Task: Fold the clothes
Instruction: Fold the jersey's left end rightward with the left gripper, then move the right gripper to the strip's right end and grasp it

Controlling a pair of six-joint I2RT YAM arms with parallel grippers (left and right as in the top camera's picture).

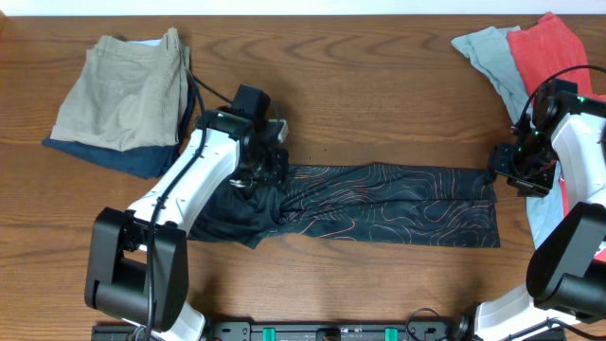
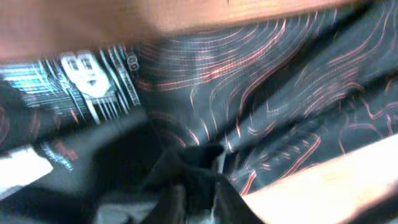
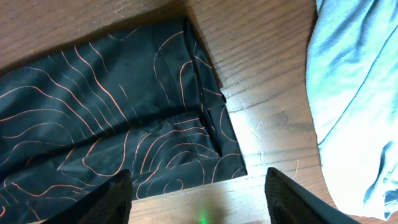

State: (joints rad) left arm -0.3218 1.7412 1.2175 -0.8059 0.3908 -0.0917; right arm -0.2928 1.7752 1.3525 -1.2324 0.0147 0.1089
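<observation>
The clothes, a black jersey (image 1: 398, 204) with thin orange contour lines, lie stretched in a long band across the table's middle, bunched into folds at the left end. My left gripper (image 1: 260, 180) is above that bunched end. The left wrist view is blurred: jersey fabric (image 2: 267, 93) rises in a peak between the dark fingers (image 2: 231, 198), and whether they still pinch it does not show. My right gripper (image 3: 198, 180) hangs open over bare wood just off the jersey's right-hand corner (image 3: 93, 124), with nothing between its fingers. Overhead, it (image 1: 502, 170) sits at the band's right end.
Khaki shorts (image 1: 123, 90) lie on a navy garment (image 1: 142, 161) at the back left. A grey T-shirt (image 1: 488, 52) and a red T-shirt (image 1: 549, 47) lie at the back right, and pale grey-blue cloth (image 3: 360, 93) lies close beside the right gripper.
</observation>
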